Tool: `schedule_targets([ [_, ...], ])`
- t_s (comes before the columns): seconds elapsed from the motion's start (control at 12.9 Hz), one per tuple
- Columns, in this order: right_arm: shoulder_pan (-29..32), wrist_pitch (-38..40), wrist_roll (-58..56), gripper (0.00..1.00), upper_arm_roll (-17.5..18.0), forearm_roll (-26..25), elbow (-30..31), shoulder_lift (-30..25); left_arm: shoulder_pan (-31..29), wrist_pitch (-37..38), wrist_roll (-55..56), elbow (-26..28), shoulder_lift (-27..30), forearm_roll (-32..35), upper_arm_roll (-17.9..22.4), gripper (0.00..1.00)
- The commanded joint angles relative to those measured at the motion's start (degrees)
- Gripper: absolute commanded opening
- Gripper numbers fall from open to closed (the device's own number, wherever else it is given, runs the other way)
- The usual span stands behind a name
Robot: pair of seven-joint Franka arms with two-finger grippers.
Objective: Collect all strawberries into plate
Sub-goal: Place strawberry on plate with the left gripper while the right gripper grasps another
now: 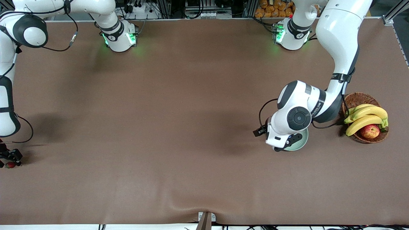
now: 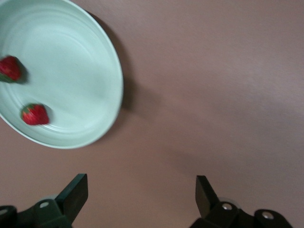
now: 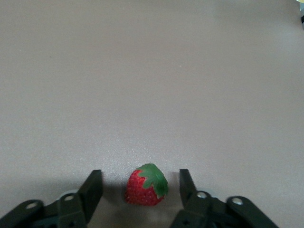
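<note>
Nearest the front camera, at the right arm's end of the table: last strawberry [image 3: 146, 185] lying on the tablecloth [image 1: 179, 127] btw the half-open fingers of the right gripper [image 3: 141, 185], not gripped yet. Farther, by the basket [image 1: 366, 117]: left gripper [image 2: 141, 190] wide and empty, just beside the plate [image 2: 90, 71] w/ two strawberries [image 2: 34, 114] already inside. Approx. two of three done.
</note>
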State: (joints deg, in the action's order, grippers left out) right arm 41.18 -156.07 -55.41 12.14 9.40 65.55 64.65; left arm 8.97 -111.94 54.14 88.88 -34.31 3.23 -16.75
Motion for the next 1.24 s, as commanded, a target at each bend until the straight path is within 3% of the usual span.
schedule_targets([
  [0.0,1.0,-1.8,-5.5,0.29,1.7,0.7,-1.7,1.5,1.5,0.2,3.0,-4.1,-2.4,-1.3,0.0,1.0],
  [0.15,0.8,-2.1,-5.7,0.11,1.6,0.6,-1.7,1.4,2.6,0.1,3.5,-5.6,-3.0,-2.3,0.0,1.0],
  [0.31,0.6,-2.2,-7.2,0.02,1.6,0.6,-1.7,1.4,2.9,0.1,3.9,-6.7,-3.0,-2.8,0.0,1.0],
  [0.93,-3.3,-1.4,-10.2,0.0,1.7,0.8,-1.0,-2.2,0.2,1.1,2.4,-6.7,4.2,-2.0,0.5,1.0],
  [1.16,-4.4,4.1,-8.2,0.0,2.2,0.8,-0.4,-4.5,-1.0,4.2,-1.1,-6.6,8.4,-2.0,0.7,1.0],
])
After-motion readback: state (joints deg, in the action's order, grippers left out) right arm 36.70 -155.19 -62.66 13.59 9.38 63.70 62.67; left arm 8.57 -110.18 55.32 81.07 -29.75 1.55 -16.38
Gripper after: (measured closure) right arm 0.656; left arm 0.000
